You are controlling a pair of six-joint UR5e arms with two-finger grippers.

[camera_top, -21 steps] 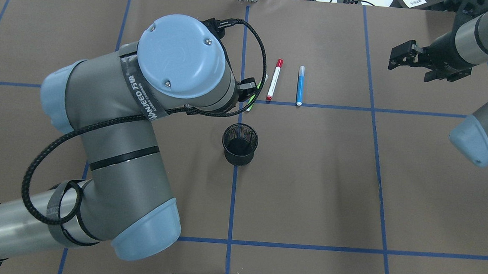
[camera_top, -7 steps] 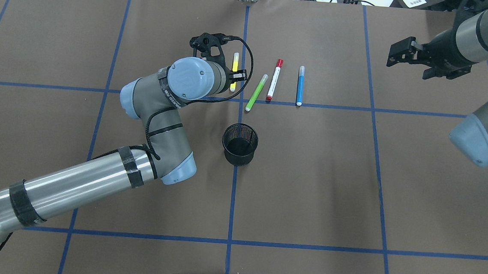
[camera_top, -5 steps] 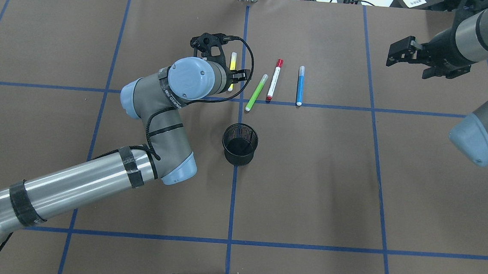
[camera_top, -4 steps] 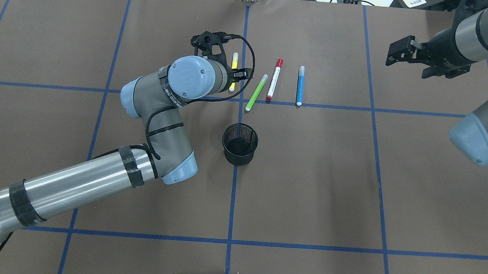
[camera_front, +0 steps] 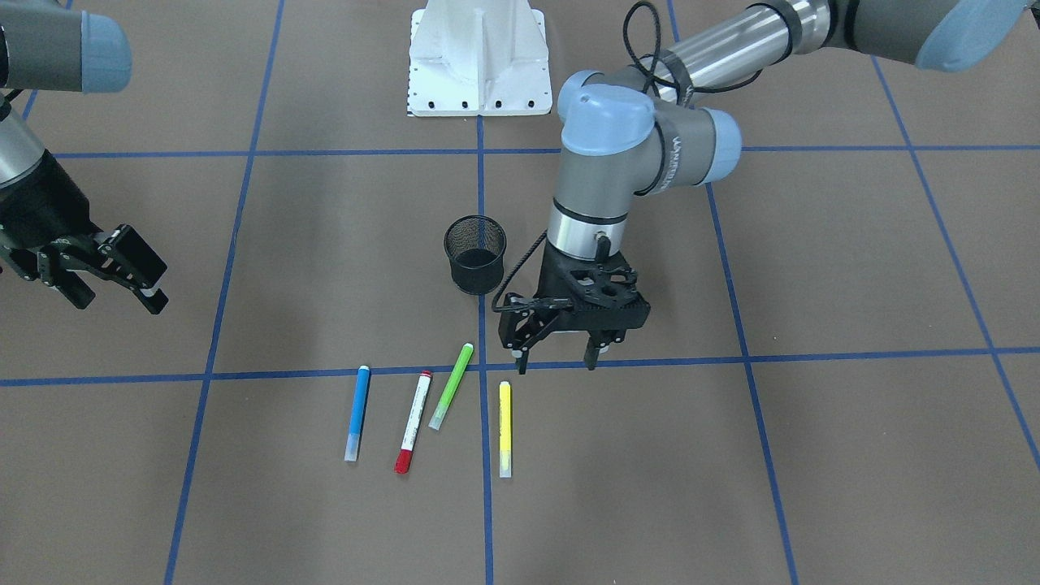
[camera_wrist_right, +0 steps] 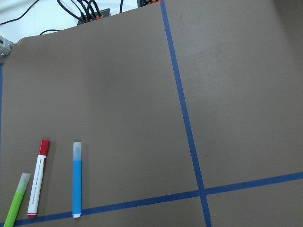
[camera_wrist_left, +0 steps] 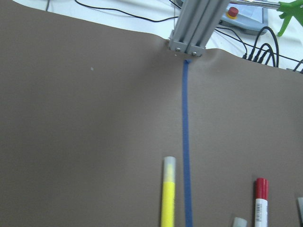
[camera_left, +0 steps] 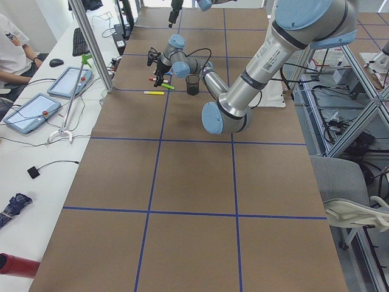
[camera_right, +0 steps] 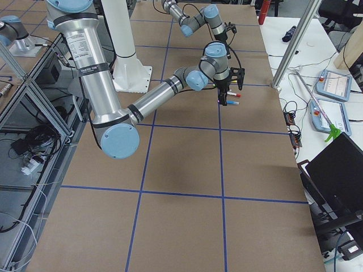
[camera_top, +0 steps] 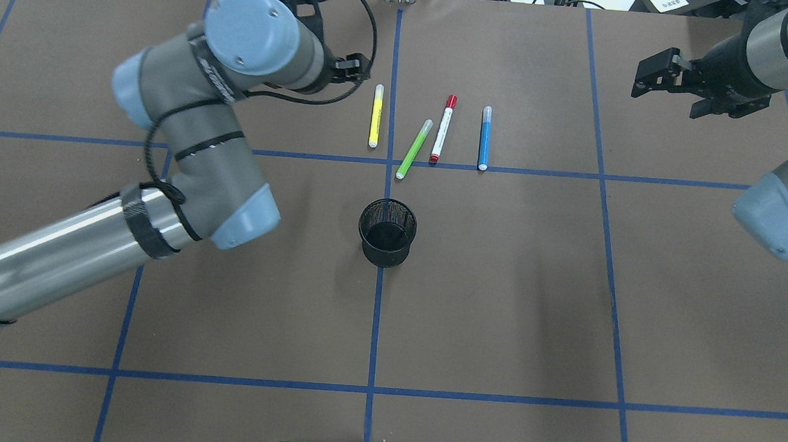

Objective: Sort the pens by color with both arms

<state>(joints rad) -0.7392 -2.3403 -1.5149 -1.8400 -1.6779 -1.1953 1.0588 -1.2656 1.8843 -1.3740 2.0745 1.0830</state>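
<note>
Beside the yellow pen point(camera_top: 375, 116), left tool point(camera_front: 556, 363) has pulled away.

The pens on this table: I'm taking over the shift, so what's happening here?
The job is sorting pens by color, but nothing is held yet. The yellow pen, green pen, red-capped pen and blue pen lie loose on the table near an empty cup. The left tool hangs open by the yellow pen; the right tool is open, off to the side.

Brown table point(camera_top: 500, 291), four pens point(camera_top: 376, 116), mesh cup point(camera_top: 385, 254)
</note>
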